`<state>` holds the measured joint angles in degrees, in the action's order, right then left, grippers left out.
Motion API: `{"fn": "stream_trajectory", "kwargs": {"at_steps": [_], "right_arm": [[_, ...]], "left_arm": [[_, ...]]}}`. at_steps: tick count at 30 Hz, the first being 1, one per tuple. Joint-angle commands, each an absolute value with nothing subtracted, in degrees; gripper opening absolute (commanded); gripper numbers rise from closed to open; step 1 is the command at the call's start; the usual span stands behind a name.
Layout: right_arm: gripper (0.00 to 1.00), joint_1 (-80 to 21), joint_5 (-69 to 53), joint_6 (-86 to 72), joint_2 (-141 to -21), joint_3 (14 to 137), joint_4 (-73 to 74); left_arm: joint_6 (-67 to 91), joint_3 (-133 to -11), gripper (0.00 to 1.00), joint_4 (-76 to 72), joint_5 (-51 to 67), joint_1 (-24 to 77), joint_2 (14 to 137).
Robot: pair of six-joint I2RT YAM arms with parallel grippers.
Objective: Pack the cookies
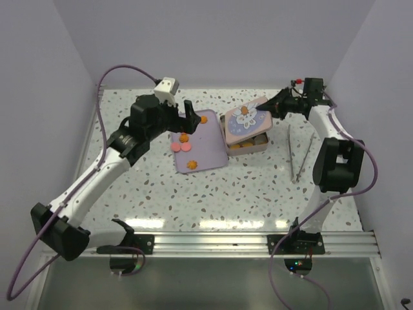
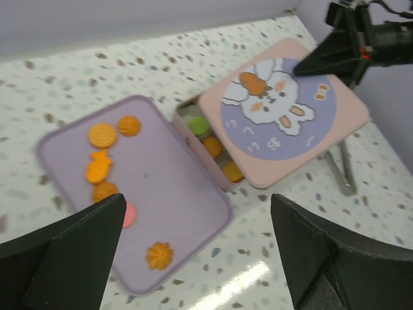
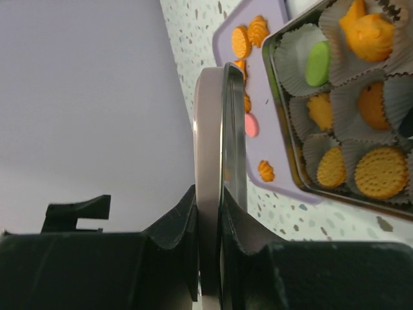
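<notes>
Tabletop (image 1: 258, 194): cookies (image 2: 103, 135) in tray (image 2: 168, 174) and tin (image 2: 193, 147); lid (image 2: 284, 110) in right pincer (image 2: 310, 63).

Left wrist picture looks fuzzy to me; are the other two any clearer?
Left wrist: soft throughout, its gripper's fingers dark blurs, glare on the table. Right wrist: the lid up close is softer than the cookies beyond. Top external: sharpest, with light streaks on the near tabletop.
</notes>
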<state>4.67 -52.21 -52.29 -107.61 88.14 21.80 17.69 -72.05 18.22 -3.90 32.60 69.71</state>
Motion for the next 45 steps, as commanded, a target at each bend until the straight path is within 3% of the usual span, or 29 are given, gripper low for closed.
{"fn": "stream_trajectory", "kwargs": {"at_steps": [1, 4, 7, 14, 22, 30, 31, 35, 39, 45], "right_arm": [[0.00, 4.92, -56.78, -39.41, -110.20, 92.45, 24.69], [0.00, 4.92, -57.21, -37.71, -112.66, 92.20, 23.12], [0.00, 4.83, -57.82, -37.88, -114.69, 90.44, 19.87], [0.00, 4.92, -58.18, -37.79, -118.91, 92.19, 17.49], [0.01, 4.92, -58.19, -39.29, -123.31, 95.62, 13.80], [0.29, 5.18, -54.85, -33.85, -125.07, 97.90, 21.51], [0.38, 5.19, -53.28, -32.97, -124.81, 98.35, 22.93], [0.54, 5.18, -45.99, -27.35, -125.42, 102.73, 32.85], [0.56, 5.36, -39.74, -21.54, -126.83, 108.54, 45.24], [0.57, 5.54, -34.46, -19.87, -126.39, 109.86, 50.97]], "left_arm": [[29.15, -71.29, 1.00, 9.35, 27.60, 27.17, 76.88], [41.46, -64.79, 1.00, -15.21, 38.02, 24.79, 83.55], [46.84, -63.99, 1.00, -22.82, 38.94, 25.05, 90.41], [41.14, -74.33, 1.00, -11.10, 33.93, 25.31, 99.83], [40.17, -79.45, 1.00, -9.49, 33.40, 25.40, 109.94], [38.76, -83.32, 0.99, -6.06, 33.22, 25.49, 114.26], [38.59, -83.32, 0.99, -5.98, 33.05, 25.49, 114.52], [38.50, -82.71, 0.99, -6.33, 32.96, 25.49, 114.87], [38.93, -81.91, 0.98, -7.56, 33.22, 25.49, 114.87], [39.64, -80.86, 0.98, -8.88, 33.13, 25.49, 114.61]]}}
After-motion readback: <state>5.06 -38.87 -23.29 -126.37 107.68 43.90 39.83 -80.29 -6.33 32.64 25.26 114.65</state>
